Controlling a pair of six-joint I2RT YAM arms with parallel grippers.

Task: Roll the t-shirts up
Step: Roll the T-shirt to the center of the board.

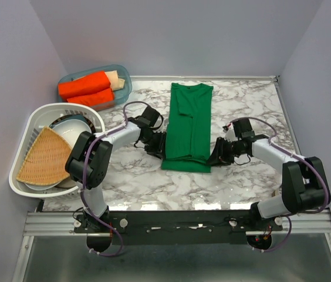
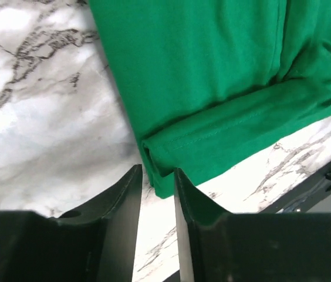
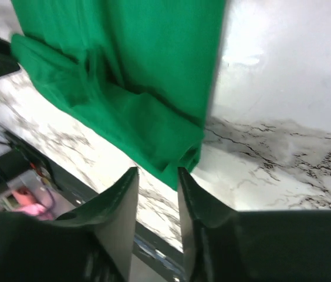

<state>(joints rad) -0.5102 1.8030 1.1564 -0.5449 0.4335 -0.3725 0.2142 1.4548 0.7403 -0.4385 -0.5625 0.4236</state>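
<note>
The green shirt [image 1: 188,126] lies folded into a long strip in the middle of the table [image 1: 253,182], collar end away from the arms. Its near hem is turned over once into a flat fold (a roll barely begun). The left gripper [image 2: 156,174] sits low at the fold's left corner. Its jaws are parted by a narrow gap, and the corner lies just at the fingertips, not pinched. The right gripper [image 3: 156,174] stands likewise at the right corner, jaws slightly apart, holding nothing. Orange rolls [image 1: 86,89] and a beige roll [image 1: 114,77] lie in a bin [image 1: 128,82] at the far left.
</note>
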